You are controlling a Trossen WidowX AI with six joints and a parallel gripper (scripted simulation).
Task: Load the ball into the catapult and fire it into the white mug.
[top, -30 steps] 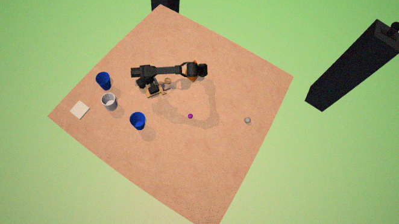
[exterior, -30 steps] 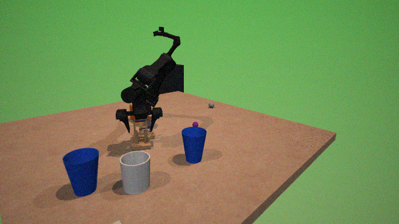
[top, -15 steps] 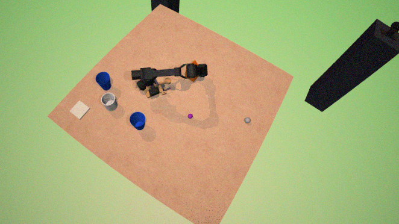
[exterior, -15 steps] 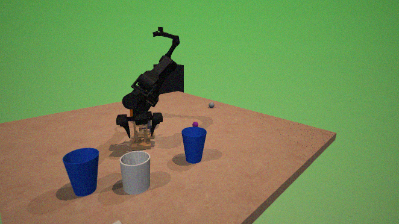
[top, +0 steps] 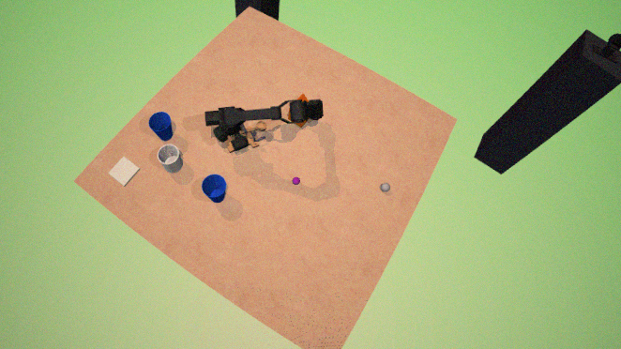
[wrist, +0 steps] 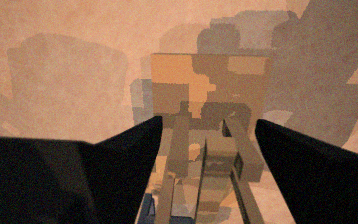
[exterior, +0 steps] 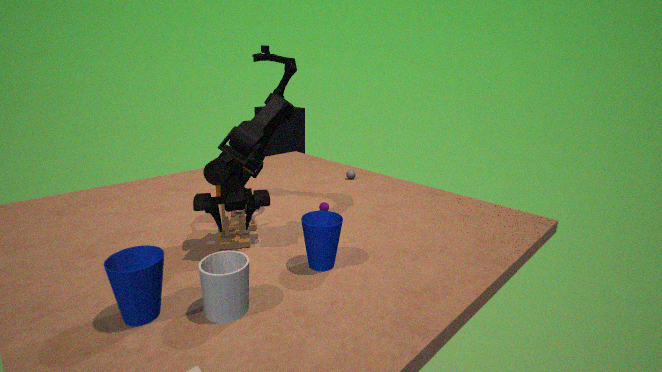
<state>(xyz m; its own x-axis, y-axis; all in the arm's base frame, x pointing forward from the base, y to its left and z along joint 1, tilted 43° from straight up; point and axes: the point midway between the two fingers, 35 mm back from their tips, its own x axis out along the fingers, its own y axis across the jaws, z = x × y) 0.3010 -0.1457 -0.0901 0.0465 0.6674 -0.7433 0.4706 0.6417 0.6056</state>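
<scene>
The wooden catapult (exterior: 235,244) (wrist: 172,80) stands on the table, mostly hidden under the arm in the top view. My gripper (exterior: 234,229) (wrist: 208,124) points down over it, partly open. Its fingers stand on either side of the catapult's upright frame, and the wrist view shows narrow gaps beside the frame. The white mug (top: 170,161) (exterior: 225,290) stands upright between two blue cups. A small magenta ball (top: 295,180) (exterior: 324,206) lies on the table, away from the catapult. A grey ball (top: 385,187) (exterior: 350,174) lies farther off. The catapult's cup is not clearly visible.
One blue cup (top: 160,125) (exterior: 136,288) and another blue cup (top: 214,188) (exterior: 322,242) flank the mug. A white square tile (top: 124,172) lies near the table corner. An orange piece (top: 303,98) (exterior: 218,191) is beside the arm's base. Dark pillars stand beyond the table.
</scene>
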